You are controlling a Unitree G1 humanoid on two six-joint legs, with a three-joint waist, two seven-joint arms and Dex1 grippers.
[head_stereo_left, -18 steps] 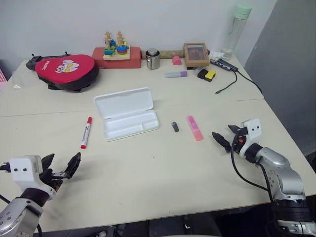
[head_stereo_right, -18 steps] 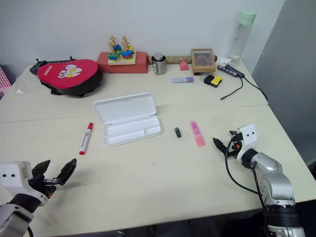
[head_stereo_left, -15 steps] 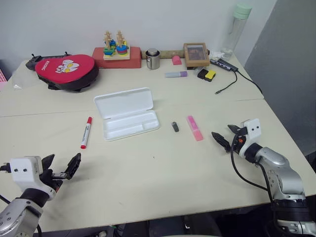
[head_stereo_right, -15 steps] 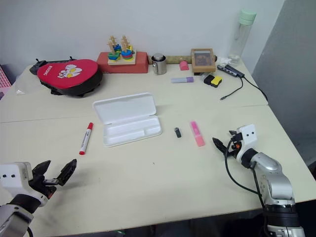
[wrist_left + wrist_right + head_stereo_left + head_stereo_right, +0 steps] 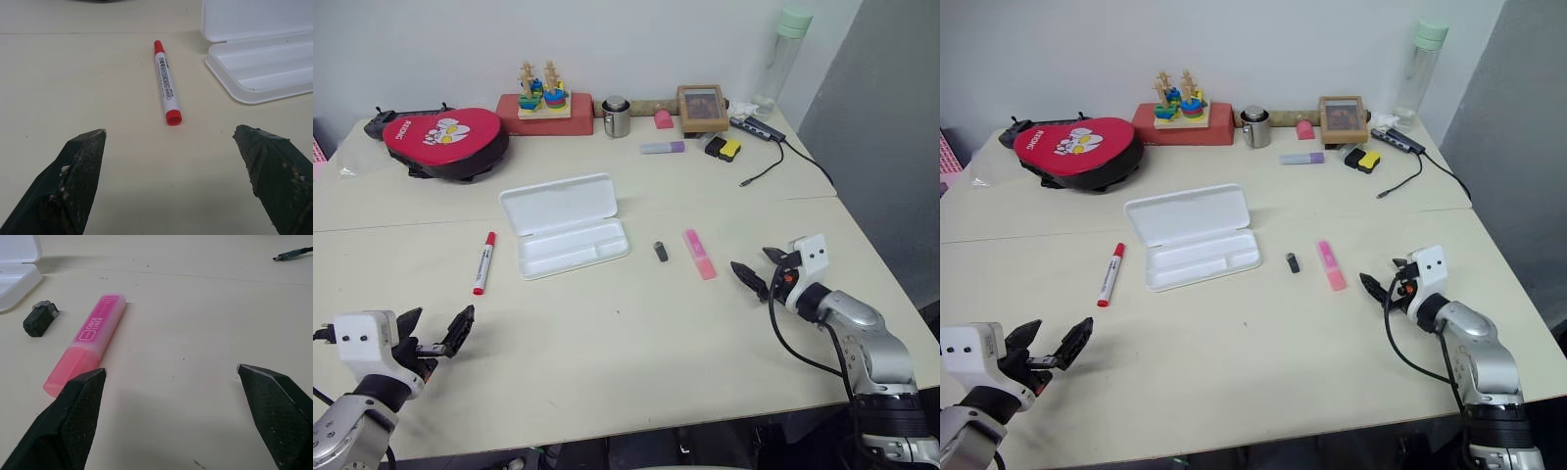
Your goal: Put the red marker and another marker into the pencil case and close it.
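Note:
The red marker (image 5: 484, 262) lies on the table left of the pencil case (image 5: 558, 204), which stands open and empty with its lid back. The pink highlighter (image 5: 698, 254) lies to the right of the case. My left gripper (image 5: 435, 326) hovers open near the table's front left corner, short of the red marker (image 5: 165, 89), which lies ahead between its fingers. At the right, my right gripper (image 5: 761, 267) is open and points at the pink highlighter (image 5: 90, 342) from a short way off. Neither gripper touches anything.
A small dark grey block (image 5: 660, 251) lies between case and highlighter. A red zip pouch (image 5: 445, 140) sits at the back left. Along the back wall are a stacking toy (image 5: 543, 93), metal cup (image 5: 616, 117), purple highlighter (image 5: 663, 148), picture frame (image 5: 702, 108), cable (image 5: 759, 173) and bottle (image 5: 783, 59).

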